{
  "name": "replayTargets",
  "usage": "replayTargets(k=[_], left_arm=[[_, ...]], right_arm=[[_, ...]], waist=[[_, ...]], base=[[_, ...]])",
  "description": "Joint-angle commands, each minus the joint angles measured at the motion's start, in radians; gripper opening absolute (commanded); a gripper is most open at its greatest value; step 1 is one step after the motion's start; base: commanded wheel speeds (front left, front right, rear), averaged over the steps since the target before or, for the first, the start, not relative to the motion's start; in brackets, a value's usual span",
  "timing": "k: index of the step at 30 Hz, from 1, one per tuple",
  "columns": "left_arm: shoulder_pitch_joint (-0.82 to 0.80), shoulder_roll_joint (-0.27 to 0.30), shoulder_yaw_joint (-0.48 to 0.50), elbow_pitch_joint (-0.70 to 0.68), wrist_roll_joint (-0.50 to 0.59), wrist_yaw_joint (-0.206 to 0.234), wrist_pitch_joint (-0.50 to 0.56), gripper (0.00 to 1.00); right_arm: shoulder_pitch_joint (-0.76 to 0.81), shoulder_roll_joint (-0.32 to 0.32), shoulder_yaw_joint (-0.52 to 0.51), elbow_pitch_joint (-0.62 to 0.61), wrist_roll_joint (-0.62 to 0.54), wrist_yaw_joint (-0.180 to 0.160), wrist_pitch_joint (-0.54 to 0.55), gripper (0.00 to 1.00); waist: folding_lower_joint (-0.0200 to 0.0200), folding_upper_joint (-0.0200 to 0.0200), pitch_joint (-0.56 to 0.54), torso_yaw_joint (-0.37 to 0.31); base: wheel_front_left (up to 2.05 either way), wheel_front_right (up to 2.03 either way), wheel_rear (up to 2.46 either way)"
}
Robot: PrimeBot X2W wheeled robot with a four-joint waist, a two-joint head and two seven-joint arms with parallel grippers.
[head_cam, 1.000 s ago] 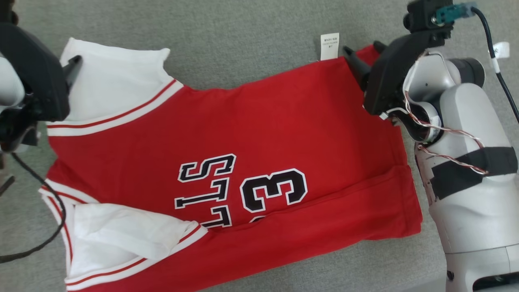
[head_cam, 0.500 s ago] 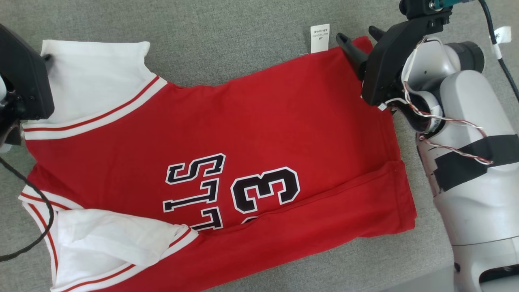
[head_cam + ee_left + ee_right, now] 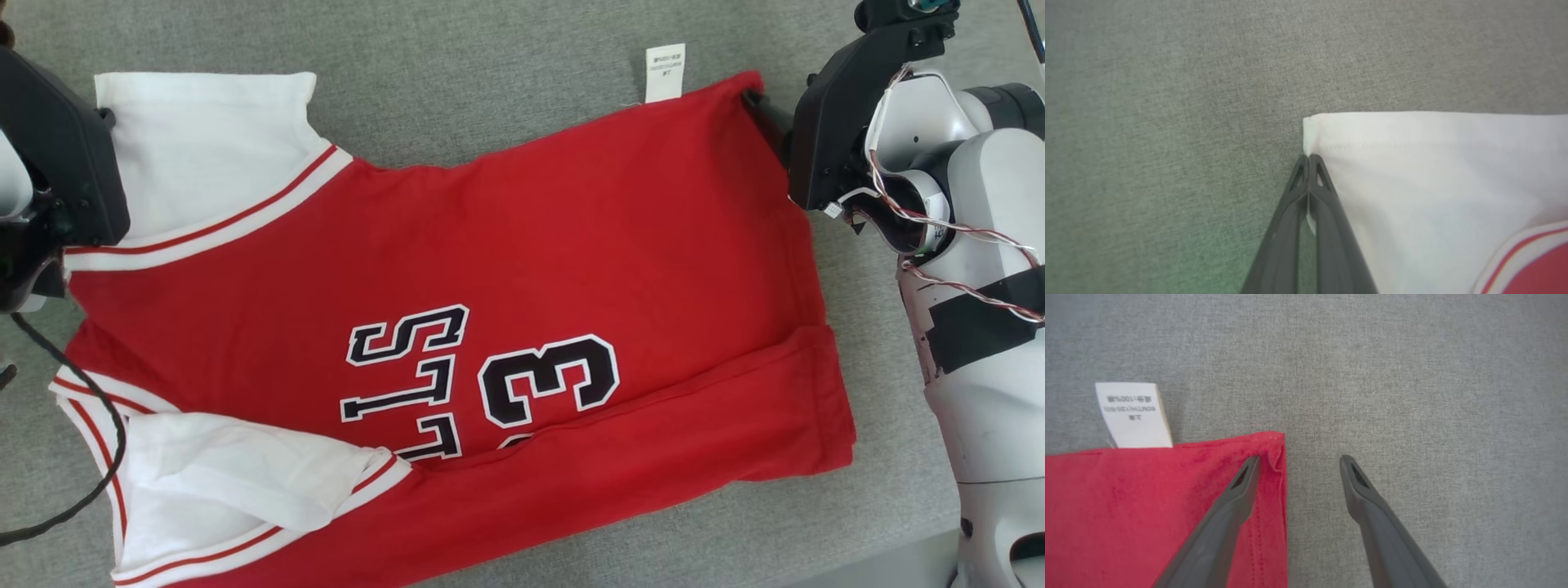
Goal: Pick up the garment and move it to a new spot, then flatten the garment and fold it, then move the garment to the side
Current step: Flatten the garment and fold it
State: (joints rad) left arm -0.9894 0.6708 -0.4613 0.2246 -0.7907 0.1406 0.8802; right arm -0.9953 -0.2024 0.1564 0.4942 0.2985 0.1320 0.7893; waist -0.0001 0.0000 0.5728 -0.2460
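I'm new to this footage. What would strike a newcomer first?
A red jersey with a black number lies spread across the grey surface. At its left end the left gripper is shut on a white sleeve at its edge; at the right, the open right gripper straddles the red hem corner.

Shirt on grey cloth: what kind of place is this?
Probably a robot lab's clothes-folding table: a red shirt lies flat on grey cloth, with the left gripper and the right gripper at its corners.

We see grey woven fabric surface [image 3: 490, 90], upholstery-like, red basketball jersey [image 3: 571, 245] spread on it. Home or lab: we cannot tell.
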Motion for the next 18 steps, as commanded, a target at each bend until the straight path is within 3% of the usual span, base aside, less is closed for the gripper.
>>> replayTargets(k=[1, 11, 12, 14, 18], left_arm=[[0.009, -0.011, -0.009, 0.005, -0.003, -0.001, -0.001, 0.0], [-0.018, -0.057, -0.01, -0.003, -0.017, -0.012, -0.035, 0.0], [-0.021, -0.061, -0.011, -0.002, -0.018, -0.015, -0.038, 0.0], [-0.026, -0.072, -0.011, 0.0, -0.024, -0.023, -0.052, 0.0], [-0.05, -0.085, -0.005, 0.005, 0.004, -0.049, -0.138, 0.0]], right_arm=[[0.004, -0.01, 0.005, -0.002, 0.007, -0.002, 0.004, 1.0], [-0.033, -0.055, 0.118, 0.011, 0.11, -0.002, 0.037, 0.99], [-0.033, -0.06, 0.127, 0.013, 0.119, -0.002, 0.038, 0.45], [-0.038, -0.073, 0.147, 0.015, 0.134, -0.002, 0.036, 0.0], [-0.05, -0.104, 0.135, 0.023, 0.116, -0.003, -0.04, 0.0]], waist=[[0.0001, 0.0, 0.01, 0.007], [0.0001, 0.0, 0.046, 0.037], [0.0001, 0.0, 0.048, 0.039], [0.0001, 0.0, 0.05, 0.044], [0.0001, 0.0, 0.047, 0.05]], base=[[0.0, 0.0, 0.0], [0.0, 0.0, 0.0], [0.0, 0.0, 0.0], [0.0, 0.0, 0.0], [0.0, 0.0, 0.0]])
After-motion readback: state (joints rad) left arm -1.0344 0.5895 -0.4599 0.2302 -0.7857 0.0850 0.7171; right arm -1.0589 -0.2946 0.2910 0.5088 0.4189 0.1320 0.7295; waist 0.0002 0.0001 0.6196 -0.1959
